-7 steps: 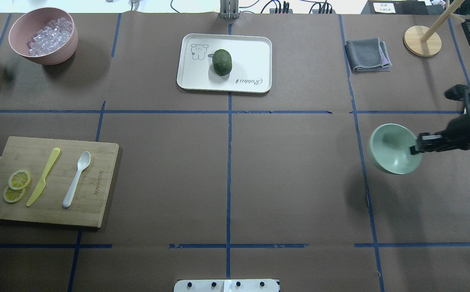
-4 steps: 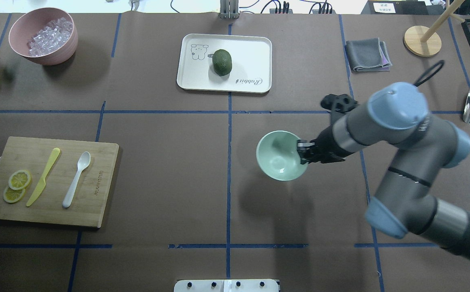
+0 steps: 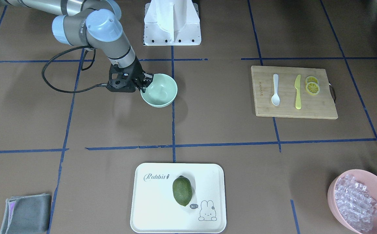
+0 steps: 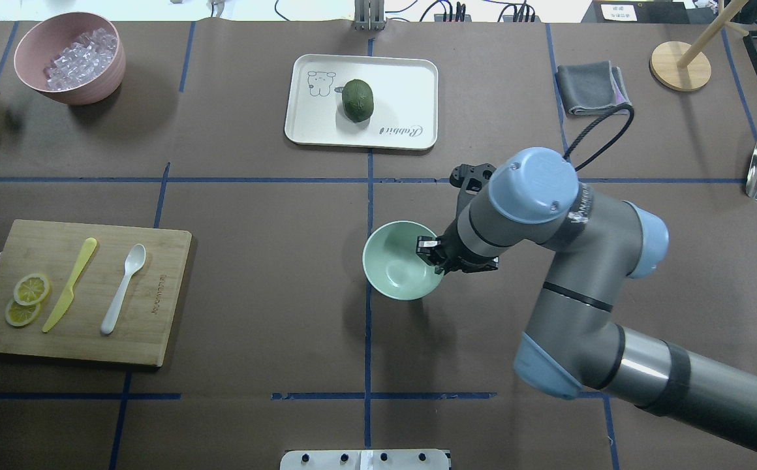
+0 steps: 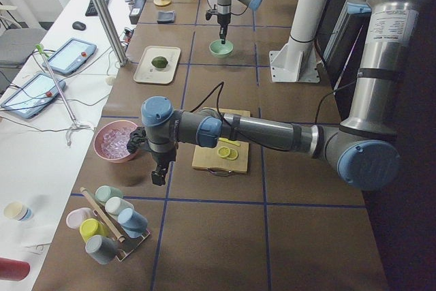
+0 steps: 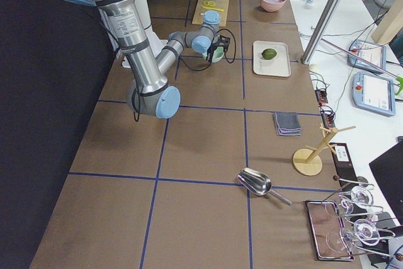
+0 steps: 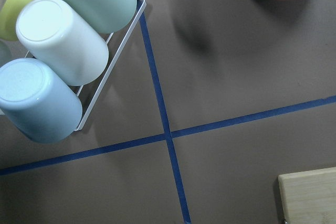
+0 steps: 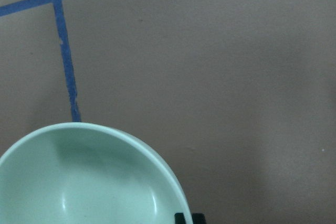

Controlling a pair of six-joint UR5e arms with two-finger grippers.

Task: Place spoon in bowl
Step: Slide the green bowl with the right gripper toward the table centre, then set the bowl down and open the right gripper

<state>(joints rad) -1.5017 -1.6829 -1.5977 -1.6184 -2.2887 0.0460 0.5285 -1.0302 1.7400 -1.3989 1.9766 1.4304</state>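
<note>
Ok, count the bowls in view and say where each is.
2. The mint-green bowl is near the table's middle, its rim gripped by the right gripper. The pink bowl of clear cubes is at the far left corner. None looks hidden.

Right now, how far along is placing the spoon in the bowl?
Done: nothing of the placing itself. The spoon lies untouched on the cutting board beside the yellow knife. In hand: the right gripper is shut on the rim of the bowl, holding it at the table's centre line. Left: the spoon must be picked up and put in the bowl; the left gripper hangs off to the side of the board.
</note>
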